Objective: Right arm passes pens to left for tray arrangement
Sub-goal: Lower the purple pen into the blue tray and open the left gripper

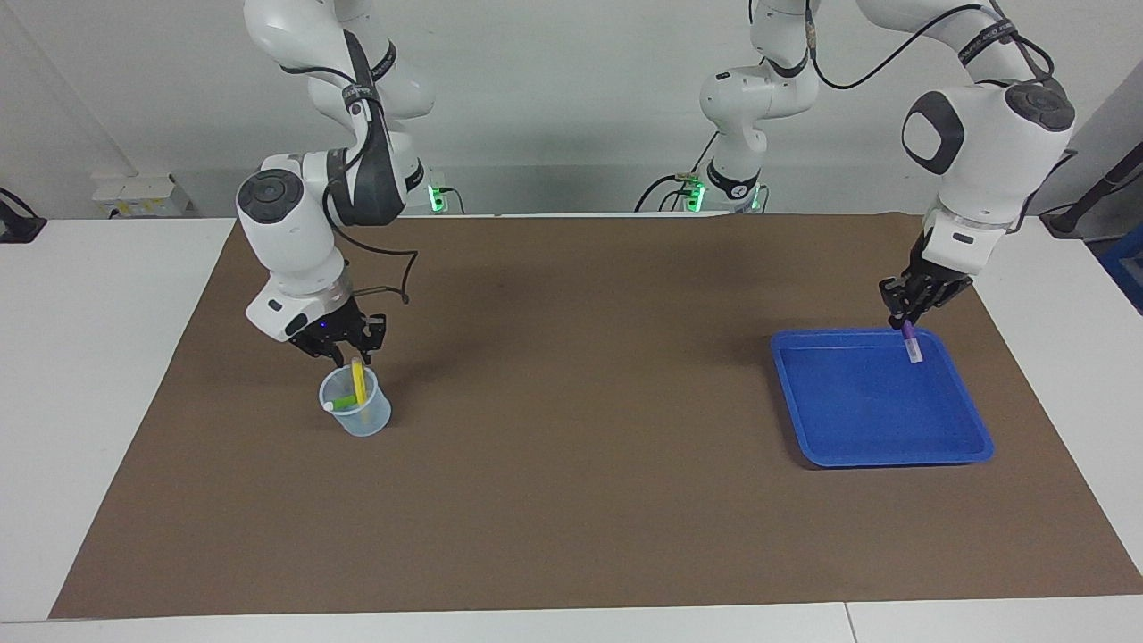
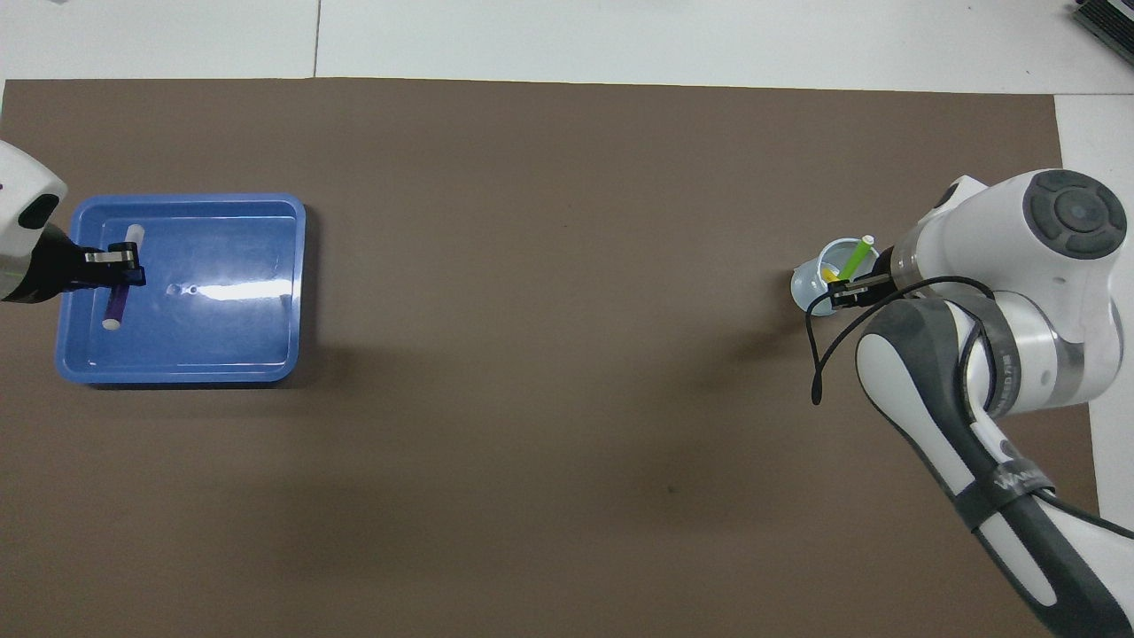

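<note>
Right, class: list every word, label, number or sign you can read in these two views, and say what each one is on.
Nothing can be read in full.
White lettering on the black band around the right arm: too blurred to read.
White lettering on the cable band around the left arm: too small to read.
No lettering seen on the tray or cup.

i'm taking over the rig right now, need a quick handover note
Left tool: shut on the purple pen, held over the blue tray at the corner nearest the robots, toward the left arm's end.
Right tool: at the top of the yellow pen in the clear cup; grip not confirmed.
Green pen: also in the cup.
Done: purple pen passed to the left arm.
Left: set purple down in the tray, then pass and place yellow and green.
</note>
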Robot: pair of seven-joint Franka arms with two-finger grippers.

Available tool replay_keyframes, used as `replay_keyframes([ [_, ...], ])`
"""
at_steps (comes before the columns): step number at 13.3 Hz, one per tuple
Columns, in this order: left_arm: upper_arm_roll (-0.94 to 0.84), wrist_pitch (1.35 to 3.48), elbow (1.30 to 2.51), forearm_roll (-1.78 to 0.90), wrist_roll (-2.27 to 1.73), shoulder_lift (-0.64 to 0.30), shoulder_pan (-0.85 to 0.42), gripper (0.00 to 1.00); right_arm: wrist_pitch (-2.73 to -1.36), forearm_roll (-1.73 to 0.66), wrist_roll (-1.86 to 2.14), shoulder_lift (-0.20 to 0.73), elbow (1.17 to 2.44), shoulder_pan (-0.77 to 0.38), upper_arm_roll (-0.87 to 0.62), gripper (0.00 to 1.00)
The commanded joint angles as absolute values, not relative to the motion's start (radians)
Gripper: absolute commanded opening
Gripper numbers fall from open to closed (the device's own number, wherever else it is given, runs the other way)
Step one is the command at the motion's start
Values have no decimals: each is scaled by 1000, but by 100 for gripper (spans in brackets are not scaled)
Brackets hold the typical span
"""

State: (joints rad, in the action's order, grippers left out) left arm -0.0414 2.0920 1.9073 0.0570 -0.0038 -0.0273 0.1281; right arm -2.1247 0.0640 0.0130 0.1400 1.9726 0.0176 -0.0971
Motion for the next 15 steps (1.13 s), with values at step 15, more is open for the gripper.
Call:
replay_keyframes([
  [15, -52, 2457, 1910, 48, 290, -336, 261, 0, -2174, 51, 2, 147, 1996, 28, -104, 28],
])
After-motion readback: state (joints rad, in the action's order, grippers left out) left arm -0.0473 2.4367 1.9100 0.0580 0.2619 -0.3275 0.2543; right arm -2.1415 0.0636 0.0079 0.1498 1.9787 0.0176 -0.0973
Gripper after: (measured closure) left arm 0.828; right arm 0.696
